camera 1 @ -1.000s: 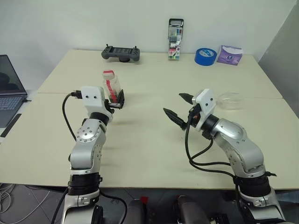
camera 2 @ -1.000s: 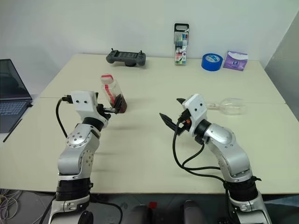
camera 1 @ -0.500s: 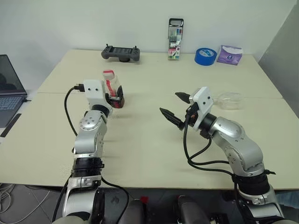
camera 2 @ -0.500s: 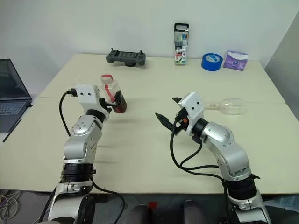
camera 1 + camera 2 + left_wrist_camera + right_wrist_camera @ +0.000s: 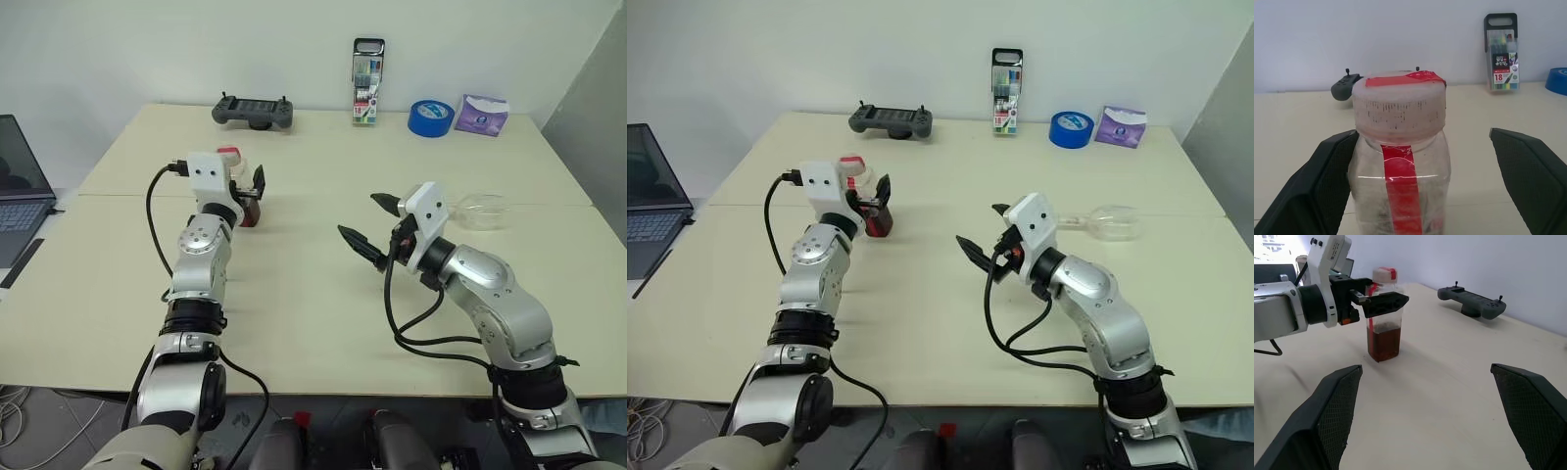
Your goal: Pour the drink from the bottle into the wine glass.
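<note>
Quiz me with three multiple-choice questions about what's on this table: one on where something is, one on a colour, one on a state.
1. Where is the wine glass?
A. Upright beside the bottle
B. Lying on its side on the table, beyond the right gripper
C. On the laptop

2. What colour is the tape roll at the far edge of the table?
A. Blue
B. Green
C. Yellow

3. How does the left gripper stand at the bottle?
A. Shut tight on the cap
B. Open, one finger on each side of the bottle
C. Holding it tipped over the glass

Answers:
1 B: the glass lies flat past the right gripper.
2 A: the roll is plainly blue.
3 B: the left wrist view shows wide fingers flanking the bottle, which stands upright on the table.
</note>
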You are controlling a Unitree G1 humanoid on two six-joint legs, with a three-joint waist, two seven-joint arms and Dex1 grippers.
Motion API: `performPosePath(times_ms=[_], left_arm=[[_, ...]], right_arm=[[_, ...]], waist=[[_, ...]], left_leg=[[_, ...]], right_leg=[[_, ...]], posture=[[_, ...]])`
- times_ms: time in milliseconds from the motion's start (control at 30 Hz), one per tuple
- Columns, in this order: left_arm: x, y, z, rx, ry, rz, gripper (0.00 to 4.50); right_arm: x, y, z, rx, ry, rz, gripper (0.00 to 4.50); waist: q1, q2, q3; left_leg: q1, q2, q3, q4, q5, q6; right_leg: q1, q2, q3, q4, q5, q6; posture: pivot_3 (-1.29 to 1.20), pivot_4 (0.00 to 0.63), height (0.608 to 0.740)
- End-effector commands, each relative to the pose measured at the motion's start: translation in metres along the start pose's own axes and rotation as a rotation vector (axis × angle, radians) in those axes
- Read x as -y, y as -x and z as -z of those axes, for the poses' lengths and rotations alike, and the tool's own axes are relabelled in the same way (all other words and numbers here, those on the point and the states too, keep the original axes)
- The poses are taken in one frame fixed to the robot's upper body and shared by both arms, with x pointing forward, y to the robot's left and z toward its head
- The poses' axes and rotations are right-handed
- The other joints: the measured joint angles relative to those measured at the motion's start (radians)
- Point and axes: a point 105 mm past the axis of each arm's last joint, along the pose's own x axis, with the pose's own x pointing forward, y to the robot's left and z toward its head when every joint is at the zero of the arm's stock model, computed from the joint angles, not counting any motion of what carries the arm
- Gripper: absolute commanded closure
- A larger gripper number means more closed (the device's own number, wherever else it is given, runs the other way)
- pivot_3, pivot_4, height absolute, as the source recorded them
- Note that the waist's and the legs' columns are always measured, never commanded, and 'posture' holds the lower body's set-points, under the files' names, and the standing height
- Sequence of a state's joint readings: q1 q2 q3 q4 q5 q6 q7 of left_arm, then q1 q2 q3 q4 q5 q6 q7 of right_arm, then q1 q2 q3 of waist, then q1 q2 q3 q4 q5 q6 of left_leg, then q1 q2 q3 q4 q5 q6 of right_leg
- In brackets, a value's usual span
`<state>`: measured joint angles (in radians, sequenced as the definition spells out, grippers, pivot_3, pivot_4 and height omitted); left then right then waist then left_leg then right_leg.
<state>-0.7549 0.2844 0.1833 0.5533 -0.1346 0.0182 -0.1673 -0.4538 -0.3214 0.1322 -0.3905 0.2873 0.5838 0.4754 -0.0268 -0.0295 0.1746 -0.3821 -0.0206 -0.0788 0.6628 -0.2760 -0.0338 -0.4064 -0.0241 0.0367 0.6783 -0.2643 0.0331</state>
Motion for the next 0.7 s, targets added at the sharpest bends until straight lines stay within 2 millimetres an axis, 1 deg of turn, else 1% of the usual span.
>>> performPosePath(times_ms=[33, 400, 700], left_arm=[[0.007, -0.007, -0.014, 0.061, -0.016, 0.019, 0.00], [0.007, -0.015, -0.017, 0.101, -0.015, 0.008, 0.00], [0.003, -0.018, -0.016, 0.104, -0.036, 0.001, 0.00]], right_arm=[[0.000, 0.004, -0.014, 0.044, 0.042, 0.016, 0.02], [0.001, 0.006, -0.010, 0.030, 0.049, 0.034, 0.02], [0.000, 0.007, -0.007, 0.018, 0.053, 0.041, 0.02]], waist=[[0.000, 0.000, 0.000], [0.000, 0.000, 0.000], [0.000, 0.000, 0.000]], left_leg=[[0.000, 0.000, 0.000, 0.000, 0.000, 0.000], [0.000, 0.000, 0.000, 0.000, 0.000, 0.000], [0.000, 0.000, 0.000, 0.000, 0.000, 0.000]], right_leg=[[0.000, 0.000, 0.000, 0.000, 0.000, 0.000], [0.000, 0.000, 0.000, 0.000, 0.000, 0.000], [0.000, 0.000, -0.001, 0.000, 0.000, 0.000]], posture=[[0.00, 0.150, 0.740], [0.00, 0.150, 0.740], [0.00, 0.150, 0.740]])
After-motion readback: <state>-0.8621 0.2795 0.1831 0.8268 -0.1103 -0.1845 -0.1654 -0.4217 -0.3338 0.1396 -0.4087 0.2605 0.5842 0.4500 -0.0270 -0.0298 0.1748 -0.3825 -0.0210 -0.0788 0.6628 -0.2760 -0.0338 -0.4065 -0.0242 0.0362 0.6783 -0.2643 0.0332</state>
